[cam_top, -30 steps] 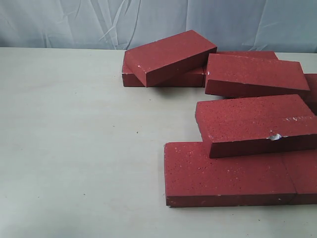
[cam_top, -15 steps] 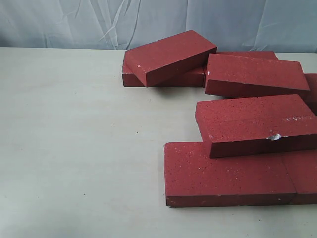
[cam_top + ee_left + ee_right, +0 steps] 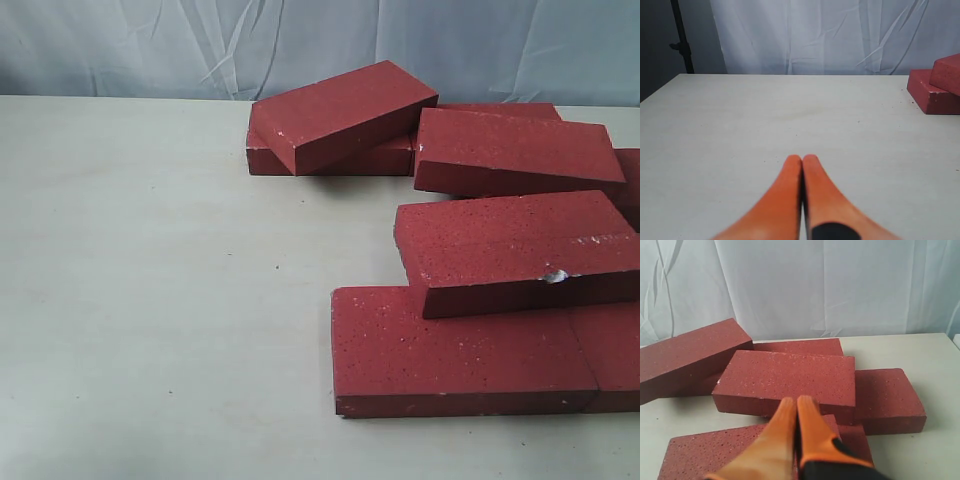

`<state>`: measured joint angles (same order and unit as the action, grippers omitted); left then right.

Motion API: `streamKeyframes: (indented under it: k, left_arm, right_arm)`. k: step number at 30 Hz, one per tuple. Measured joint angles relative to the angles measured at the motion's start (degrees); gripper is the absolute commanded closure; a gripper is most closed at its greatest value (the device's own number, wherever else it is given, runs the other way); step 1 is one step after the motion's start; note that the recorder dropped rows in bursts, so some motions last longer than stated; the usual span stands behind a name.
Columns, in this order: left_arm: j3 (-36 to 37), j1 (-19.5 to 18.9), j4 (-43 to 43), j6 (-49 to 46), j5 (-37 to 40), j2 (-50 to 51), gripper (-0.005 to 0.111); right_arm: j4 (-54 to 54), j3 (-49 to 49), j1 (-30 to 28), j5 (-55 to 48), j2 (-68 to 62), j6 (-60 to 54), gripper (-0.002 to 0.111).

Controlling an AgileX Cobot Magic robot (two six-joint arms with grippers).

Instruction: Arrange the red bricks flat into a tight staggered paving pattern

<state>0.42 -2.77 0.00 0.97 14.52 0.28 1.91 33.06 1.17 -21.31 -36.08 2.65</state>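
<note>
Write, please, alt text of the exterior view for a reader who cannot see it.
Red bricks lie in a loose heap on the right of a pale table, several tilted on top of others rather than flat. A cloth hangs behind.

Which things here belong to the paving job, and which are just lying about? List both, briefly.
Job in hand:
- red bricks, several tilted on top of others
- left gripper, shut and empty
- right gripper, shut and empty, over the pile

Just there:
- table
- white cloth backdrop
- black stand beside the cloth
</note>
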Motion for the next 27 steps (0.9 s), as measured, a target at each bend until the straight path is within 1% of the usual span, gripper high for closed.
streamKeyframes:
  k: [9,16,27]
  left_arm:
    - [0.0,0.0,0.0,0.0,-0.1,0.0,0.107]
    - [0.0,0.0,0.0,0.0,-0.1,0.0,0.107]
    - [0.0,0.0,0.0,0.0,-0.1,0.0,0.107]
  right_arm:
    - [0.0,0.1,0.0,-0.3,-1.0,0.0,0.109]
    - [0.0,0.3,0.0,-0.8,-6.0,0.0,0.109]
    - [0.0,8.8,0.0,-8.3,-19.4,0.0,0.109]
